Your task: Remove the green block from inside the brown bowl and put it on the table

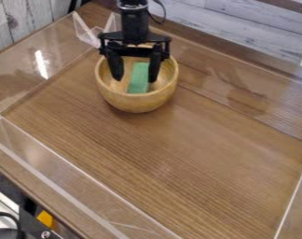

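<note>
The brown bowl (120, 96) stands on the table (198, 159) at the back left. Inside it the green block (140, 78) leans tilted against the bowl's inner wall. My black gripper (136, 63) hangs straight down over the bowl, open. Its two fingertips (117, 67) straddle the block's upper end at about rim height, and I cannot tell whether they touch it.
Clear plastic walls (66, 173) run along the table's edges at the front left and the back. A grey plank surface (259, 28) lies beyond the back wall. A black and yellow object (35, 224) sits below the front left corner.
</note>
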{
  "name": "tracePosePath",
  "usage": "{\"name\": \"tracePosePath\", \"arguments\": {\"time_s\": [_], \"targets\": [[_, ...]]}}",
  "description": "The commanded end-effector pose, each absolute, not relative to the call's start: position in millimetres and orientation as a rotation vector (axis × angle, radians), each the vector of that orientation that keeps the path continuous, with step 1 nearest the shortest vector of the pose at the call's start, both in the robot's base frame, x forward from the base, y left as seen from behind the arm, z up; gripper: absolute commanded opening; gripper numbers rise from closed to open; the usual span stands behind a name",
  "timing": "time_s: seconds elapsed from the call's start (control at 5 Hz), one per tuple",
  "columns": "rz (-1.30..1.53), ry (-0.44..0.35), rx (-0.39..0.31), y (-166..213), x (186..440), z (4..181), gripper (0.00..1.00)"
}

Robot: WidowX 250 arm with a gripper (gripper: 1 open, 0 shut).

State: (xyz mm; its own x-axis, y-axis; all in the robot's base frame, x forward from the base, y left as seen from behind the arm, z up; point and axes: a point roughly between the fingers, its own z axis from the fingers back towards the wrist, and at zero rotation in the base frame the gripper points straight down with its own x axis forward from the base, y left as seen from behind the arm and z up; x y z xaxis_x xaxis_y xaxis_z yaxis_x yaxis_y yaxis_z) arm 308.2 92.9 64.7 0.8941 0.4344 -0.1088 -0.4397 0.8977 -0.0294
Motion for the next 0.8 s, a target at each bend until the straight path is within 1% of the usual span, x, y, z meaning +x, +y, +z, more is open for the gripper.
{"name": "tracePosePath", "arguments": {"time_s": [0.0,0.2,0.6], "targets": [[0.396,-0.013,-0.037,104.9,317.2,96.0,1.00],[0.445,-0.022,-0.034,107.1,313.5,91.0,1.00],[0.474,-0.013,-0.031,116.8,321.7,68.1,1.00]]}}
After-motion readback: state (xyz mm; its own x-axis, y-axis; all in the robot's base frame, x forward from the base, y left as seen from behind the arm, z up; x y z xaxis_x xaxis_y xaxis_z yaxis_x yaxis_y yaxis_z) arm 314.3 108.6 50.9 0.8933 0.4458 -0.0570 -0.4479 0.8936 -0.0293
